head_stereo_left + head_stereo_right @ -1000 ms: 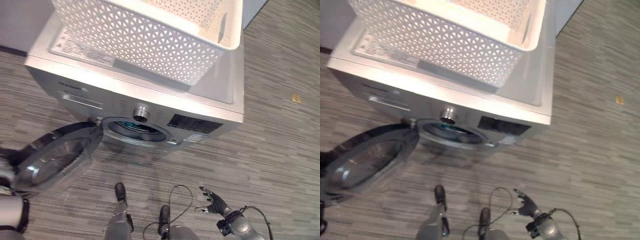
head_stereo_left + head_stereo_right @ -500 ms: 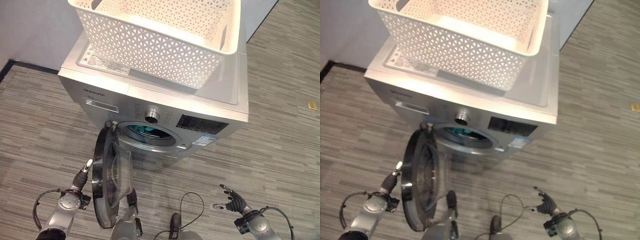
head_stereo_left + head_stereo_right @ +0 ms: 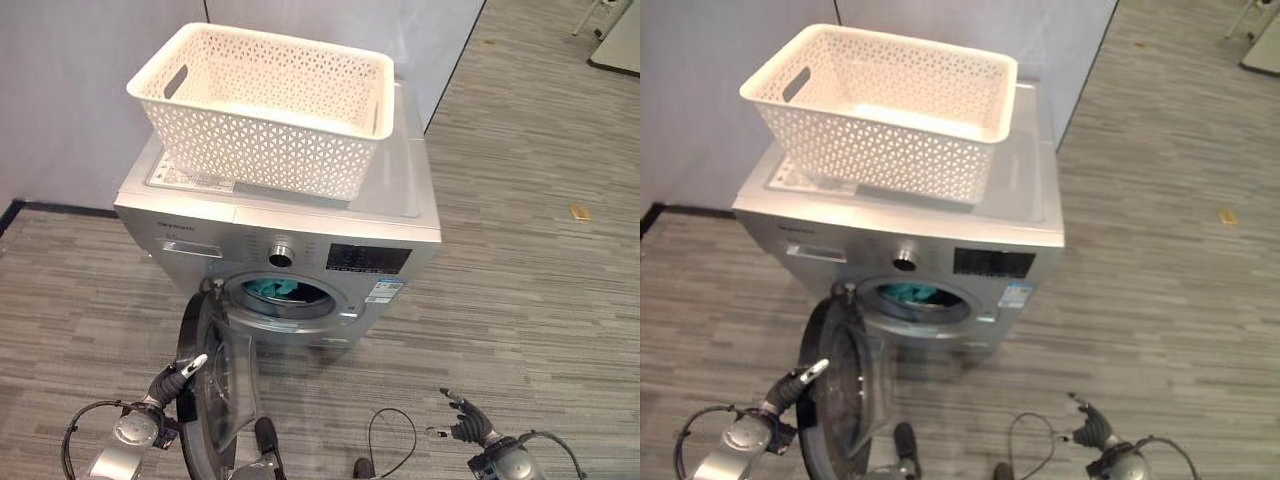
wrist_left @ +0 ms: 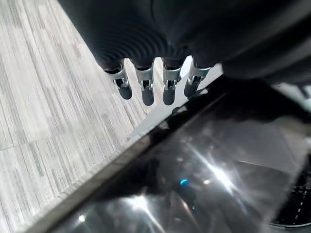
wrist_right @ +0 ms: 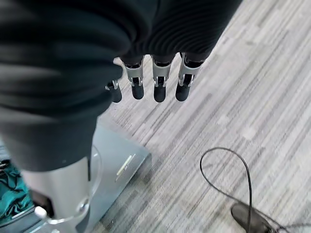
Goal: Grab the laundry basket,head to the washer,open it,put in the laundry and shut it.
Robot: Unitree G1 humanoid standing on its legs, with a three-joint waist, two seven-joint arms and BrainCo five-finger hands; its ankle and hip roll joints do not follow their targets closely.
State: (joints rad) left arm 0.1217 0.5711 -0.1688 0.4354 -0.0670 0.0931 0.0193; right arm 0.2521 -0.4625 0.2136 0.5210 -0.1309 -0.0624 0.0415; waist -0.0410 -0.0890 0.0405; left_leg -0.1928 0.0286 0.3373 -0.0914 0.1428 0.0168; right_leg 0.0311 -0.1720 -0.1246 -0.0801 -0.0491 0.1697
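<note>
The white lattice laundry basket stands on top of the silver washer and looks empty. Teal laundry lies in the drum behind the round opening. The washer's dark glass door hangs about half open, edge-on toward me. My left hand is low at the door's outer side, its straight fingers reaching to the door's rim. My right hand hangs low to the right of the washer, fingers relaxed and holding nothing.
A grey partition wall stands behind and to the left of the washer. A small yellow object lies on the striped carpet at the right. Pale furniture shows in the far right corner.
The camera has pulled back and up, so the whole washer shows. The door has swung from wide open to about half open, with my left hand against its outer side.
</note>
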